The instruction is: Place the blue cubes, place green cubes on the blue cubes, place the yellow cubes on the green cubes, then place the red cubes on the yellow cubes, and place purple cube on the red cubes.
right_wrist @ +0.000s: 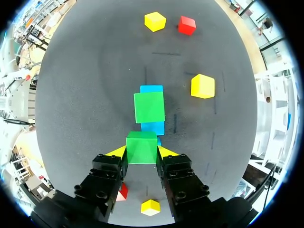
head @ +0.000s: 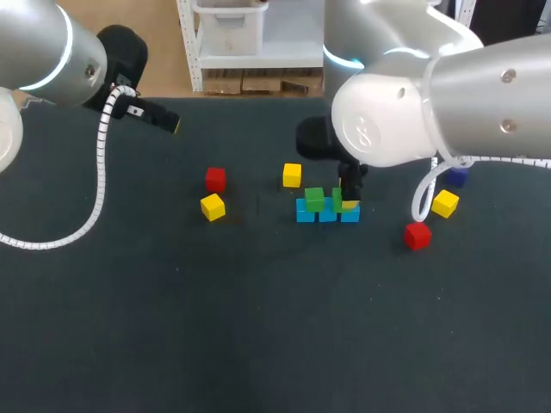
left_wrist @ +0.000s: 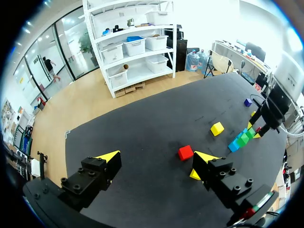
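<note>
right gripper clamps green cube over blue cubes; left gripper gaping

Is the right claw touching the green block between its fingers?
Touching. The right wrist view shows the right gripper with both yellow tips pressed against opposite sides of the green cube.

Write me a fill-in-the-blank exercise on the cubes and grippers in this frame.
1. The right gripper is shut on a ___ cube.
2. Another green cube rests on the row of ___ cubes.
3. The left gripper is ___, holding nothing.
4. Away from the stack lie ___ yellow cubes.
Missing words: green; blue; open; three.
</note>
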`<state>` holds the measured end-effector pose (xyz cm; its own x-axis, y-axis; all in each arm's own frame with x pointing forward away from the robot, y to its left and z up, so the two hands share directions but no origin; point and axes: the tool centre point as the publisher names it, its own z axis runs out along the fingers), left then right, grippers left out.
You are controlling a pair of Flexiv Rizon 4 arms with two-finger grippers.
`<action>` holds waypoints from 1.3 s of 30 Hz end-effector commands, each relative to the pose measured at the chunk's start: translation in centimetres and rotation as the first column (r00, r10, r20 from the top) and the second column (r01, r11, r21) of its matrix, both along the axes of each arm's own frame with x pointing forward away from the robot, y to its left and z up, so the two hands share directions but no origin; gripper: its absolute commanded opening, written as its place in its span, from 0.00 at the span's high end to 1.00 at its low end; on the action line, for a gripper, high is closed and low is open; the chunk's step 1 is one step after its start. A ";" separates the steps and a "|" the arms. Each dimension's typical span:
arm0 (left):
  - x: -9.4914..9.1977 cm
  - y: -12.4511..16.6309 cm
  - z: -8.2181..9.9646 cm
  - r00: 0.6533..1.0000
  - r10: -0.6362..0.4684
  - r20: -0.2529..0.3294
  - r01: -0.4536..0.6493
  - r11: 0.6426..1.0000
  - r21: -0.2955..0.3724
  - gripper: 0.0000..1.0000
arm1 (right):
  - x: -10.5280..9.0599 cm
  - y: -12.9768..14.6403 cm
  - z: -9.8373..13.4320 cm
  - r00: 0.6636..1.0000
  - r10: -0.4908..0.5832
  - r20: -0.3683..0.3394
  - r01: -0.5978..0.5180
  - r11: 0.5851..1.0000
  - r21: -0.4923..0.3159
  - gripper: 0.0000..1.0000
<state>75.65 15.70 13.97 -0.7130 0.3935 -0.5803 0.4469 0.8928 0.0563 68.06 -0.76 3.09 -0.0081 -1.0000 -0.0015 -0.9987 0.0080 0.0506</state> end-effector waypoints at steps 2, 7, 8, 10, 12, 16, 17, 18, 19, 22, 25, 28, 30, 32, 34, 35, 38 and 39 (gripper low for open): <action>0.0 0.0 0.0 1.000 0.000 0.000 0.000 1.000 0.000 0.00 | -0.3 -0.1 0.0 1.000 -0.001 0.010 0.001 1.000 0.000 0.71; 0.0 0.0 0.0 1.000 0.000 0.000 0.000 1.000 0.000 0.00 | -0.3 -0.1 0.0 1.000 -0.002 0.013 0.002 1.000 0.000 0.59; 0.0 0.0 0.0 1.000 0.000 0.000 0.000 1.000 0.000 0.00 | -0.3 -0.1 0.0 1.000 -0.003 0.014 0.003 1.000 -0.001 0.53; 0.0 0.0 0.0 1.000 0.000 0.000 0.000 1.000 0.000 0.00 | -0.3 -0.1 0.0 1.000 -0.003 0.014 0.003 1.000 -0.001 0.00; 0.0 0.0 0.0 1.000 0.000 0.000 0.000 1.000 0.000 0.00 | -0.3 -0.1 0.0 1.000 -0.003 0.015 0.003 1.000 -0.002 0.00; 0.0 0.0 0.0 1.000 0.000 0.000 0.000 1.000 0.000 0.00 | -0.3 -0.2 0.0 1.000 -0.004 0.017 0.004 1.000 -0.004 0.00; 0.0 0.0 0.0 1.000 0.000 0.000 0.000 1.000 0.000 0.00 | -0.3 -0.2 0.0 1.000 -0.005 0.017 0.005 1.000 -0.004 0.00; 0.0 0.0 0.0 1.000 0.000 0.000 0.000 1.000 0.000 0.00 | -0.3 -0.2 0.0 1.000 -0.006 0.017 0.006 1.000 -0.004 0.00; 0.0 0.0 0.0 1.000 0.000 0.000 0.000 1.000 0.000 0.00 | -0.3 -0.2 0.0 1.000 -0.007 0.018 0.007 1.000 -0.003 0.00; 0.0 0.0 0.0 1.000 0.000 0.000 0.000 1.000 0.000 0.00 | -0.3 -0.2 0.0 1.000 -0.008 0.021 0.008 1.000 0.000 0.00; 0.0 0.0 0.0 1.000 0.000 0.000 0.000 1.000 0.000 0.00 | -0.3 -0.1 0.1 0.999 -0.009 0.031 0.009 1.000 0.001 0.00; 0.0 0.0 0.0 1.000 0.000 0.000 0.000 1.000 0.000 0.00 | -0.2 -0.1 0.2 0.999 -0.010 0.042 0.010 1.000 0.004 0.04; 0.0 0.0 0.0 1.000 0.000 0.000 0.000 1.000 0.000 0.00 | -0.2 0.0 0.2 0.999 -0.010 0.048 0.010 1.000 0.006 0.29; 0.0 0.0 0.0 1.000 0.000 0.000 0.000 1.000 0.000 0.00 | -0.1 0.1 0.3 0.999 -0.009 0.051 0.009 1.000 0.007 0.49; 0.0 0.0 0.0 1.000 0.000 0.000 0.000 1.000 0.000 0.00 | 0.0 0.2 0.3 0.999 -0.007 0.052 0.006 1.000 0.006 0.52; 0.0 0.0 0.0 1.000 0.000 0.000 0.000 1.000 0.000 0.00 | 0.0 0.2 0.3 0.999 -0.005 0.053 0.005 1.000 0.006 0.52; 0.0 0.0 0.0 1.000 0.000 0.000 0.000 1.000 0.000 0.00 | 0.0 0.3 0.2 0.999 -0.003 0.051 0.003 1.000 0.004 0.53; 0.0 0.0 0.0 1.000 0.000 0.000 0.000 1.000 0.000 0.00 | 0.0 0.3 0.1 0.999 -0.003 0.050 0.003 1.000 0.003 0.53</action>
<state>75.65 15.70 13.97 -0.7130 0.3935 -0.5803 0.4469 0.8928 0.0563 68.25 -0.36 3.29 -0.0092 -0.9999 -0.0039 -0.9999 0.0092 0.0072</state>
